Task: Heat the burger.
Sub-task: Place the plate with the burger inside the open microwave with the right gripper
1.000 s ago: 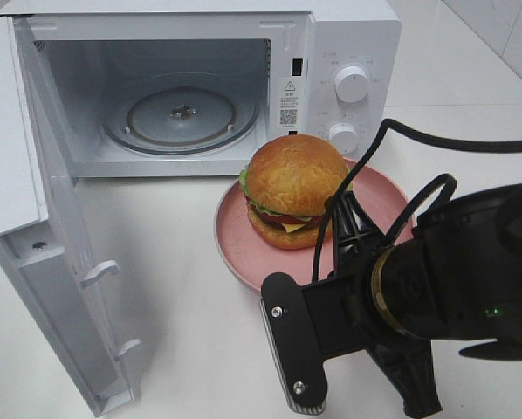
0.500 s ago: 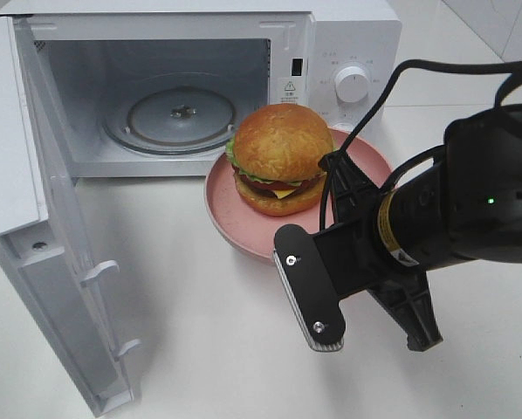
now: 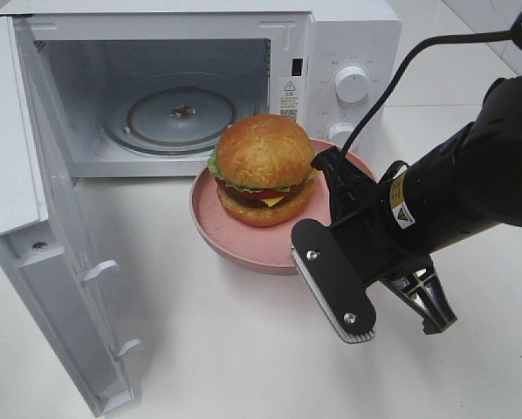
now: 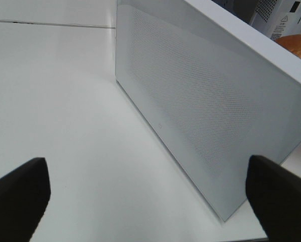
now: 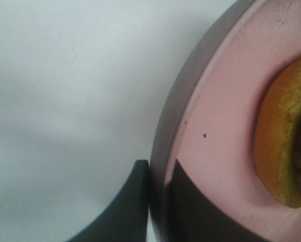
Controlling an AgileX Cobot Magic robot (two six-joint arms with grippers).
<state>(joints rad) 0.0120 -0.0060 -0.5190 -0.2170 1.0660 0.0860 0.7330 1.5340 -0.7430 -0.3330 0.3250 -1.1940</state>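
Exterior high: one burger point(image 3: 264, 168) sits centred on one pink plate point(image 3: 210, 229), just outside the open microwave point(image 3: 348, 52). The turntable point(image 3: 181, 113) lies at 11 o'clock from the burger. Right gripper point(image 3: 326, 170), the nearer arm, bites the plate rim at the burger's 4 to 5 o'clock.

Left wrist: left gripper point(image 4: 149, 199) gapes wide, empty, facing the door point(image 4: 201, 111).

Right wrist: jaws pinched across the rim; bun just inboard.
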